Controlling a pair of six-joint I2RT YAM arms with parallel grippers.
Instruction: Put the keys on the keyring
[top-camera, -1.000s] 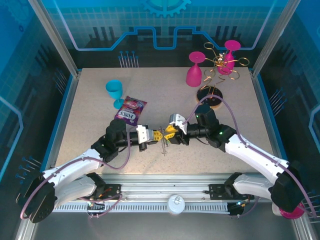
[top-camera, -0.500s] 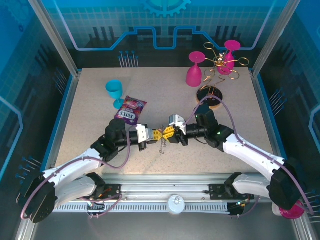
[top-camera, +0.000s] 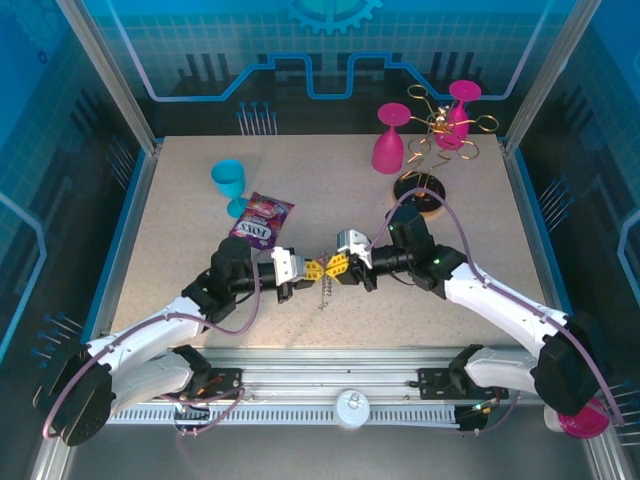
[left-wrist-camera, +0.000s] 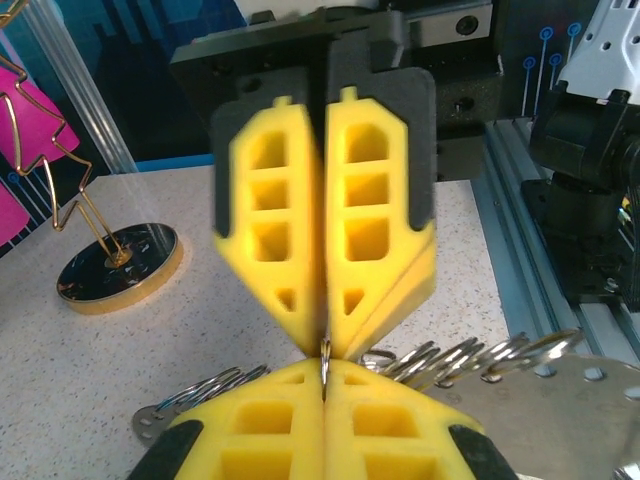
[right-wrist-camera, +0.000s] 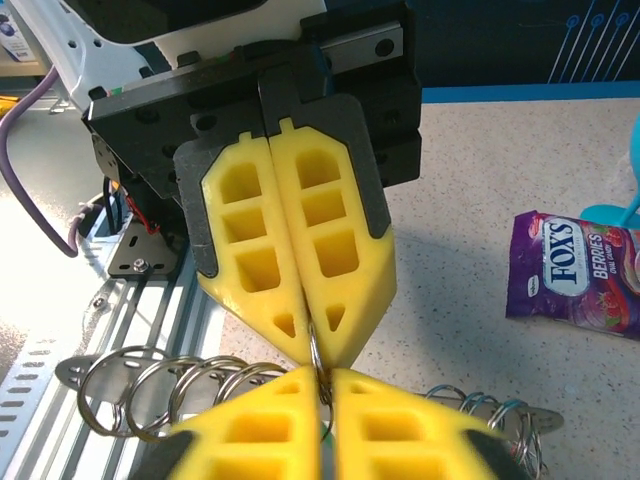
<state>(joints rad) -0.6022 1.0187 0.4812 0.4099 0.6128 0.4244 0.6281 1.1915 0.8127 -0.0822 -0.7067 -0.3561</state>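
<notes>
The thin grey metal keyring (right-wrist-camera: 316, 352) (seen edge-on) sits mid-frame above the speckled beige bench (top-camera: 320, 190). The left pincer (top-camera: 318, 268) and right pincer (top-camera: 338, 266), yellow tips meeting, both clamp it. Just below is a flat metal strip strung with wire rings (left-wrist-camera: 570, 400).

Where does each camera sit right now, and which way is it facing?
Top external: above and behind the arm bases, looking down on the table; both arms show, left gripper and right gripper tip to tip.
Left wrist: on the left arm, facing the right gripper and the gold rack base; own fingers at the bottom.
Right wrist: on the right arm, facing the left gripper and the snack packet; own fingers at the bottom.
Shared: both wrist views show the metal strip of rings by the meeting tips.
</notes>
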